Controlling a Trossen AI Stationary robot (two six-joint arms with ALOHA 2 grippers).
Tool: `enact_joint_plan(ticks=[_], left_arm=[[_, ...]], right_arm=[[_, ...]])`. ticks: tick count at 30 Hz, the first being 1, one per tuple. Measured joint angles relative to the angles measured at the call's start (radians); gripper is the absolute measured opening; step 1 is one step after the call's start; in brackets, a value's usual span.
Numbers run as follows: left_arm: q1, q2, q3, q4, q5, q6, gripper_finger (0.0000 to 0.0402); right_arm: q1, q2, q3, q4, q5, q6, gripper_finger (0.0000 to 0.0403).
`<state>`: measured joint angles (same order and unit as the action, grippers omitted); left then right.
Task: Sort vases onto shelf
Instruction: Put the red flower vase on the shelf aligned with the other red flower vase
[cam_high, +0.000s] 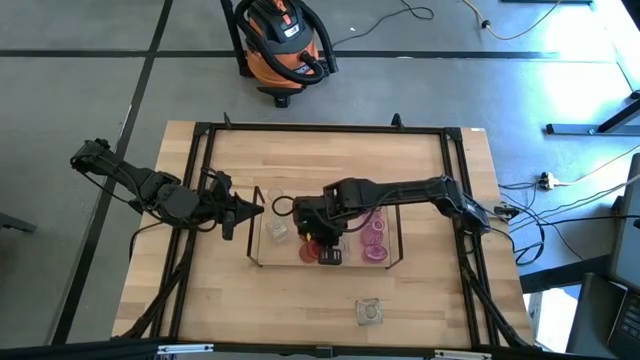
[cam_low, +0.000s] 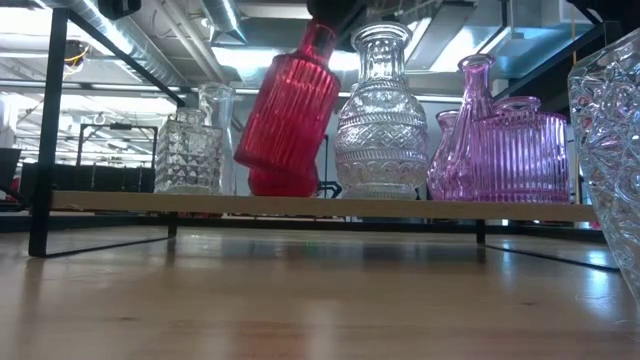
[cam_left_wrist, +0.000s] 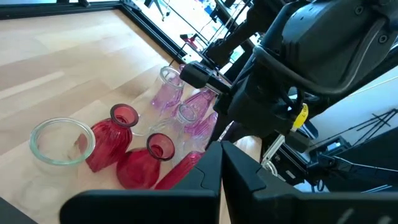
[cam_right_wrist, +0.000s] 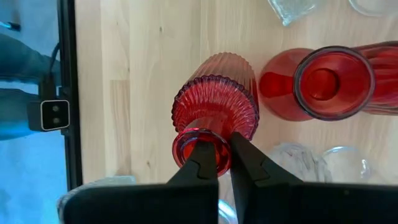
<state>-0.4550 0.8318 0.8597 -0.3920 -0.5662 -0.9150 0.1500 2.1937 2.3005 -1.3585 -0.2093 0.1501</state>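
Observation:
A red ribbed vase (cam_low: 290, 110) hangs tilted over the wire shelf (cam_low: 120, 200), and my right gripper (cam_right_wrist: 224, 158) is shut on its mouth from above. On the shelf stand a clear square jar (cam_low: 190, 150), a tall clear vase (cam_low: 382, 110), pink vases (cam_low: 510, 150) and another red vase (cam_right_wrist: 326, 84). One clear vase (cam_high: 370, 312) stands alone on the table near the front edge. My left gripper (cam_high: 252, 208) waits shut, holding nothing, at the shelf's left end. My right gripper pinches the rim of the red ribbed vase's neck (cam_right_wrist: 229, 142), one finger inside the mouth and one outside. The fingers come from above, pointing steeply down. The vase hangs tilted below them, its base low over the shelf board; whether it touches the board I cannot tell.
A black frame (cam_high: 200, 200) edges the wooden table. A clear round jar (cam_left_wrist: 59, 140) and two red vases (cam_left_wrist: 118, 134) crowd the shelf's left part beside the held vase. Bare wood lies in front of the shelf (cam_high: 300, 300). An orange vacuum cleaner (cam_high: 280, 45) stands on the floor beyond.

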Motion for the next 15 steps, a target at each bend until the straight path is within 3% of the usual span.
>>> enact_joint_plan(ticks=[15], left_arm=[[0.000,0.000,0.000,0.000,0.001,0.000,0.0000]], right_arm=[[0.000,0.014,0.000,0.009,-0.036,-0.006,0.0021]])
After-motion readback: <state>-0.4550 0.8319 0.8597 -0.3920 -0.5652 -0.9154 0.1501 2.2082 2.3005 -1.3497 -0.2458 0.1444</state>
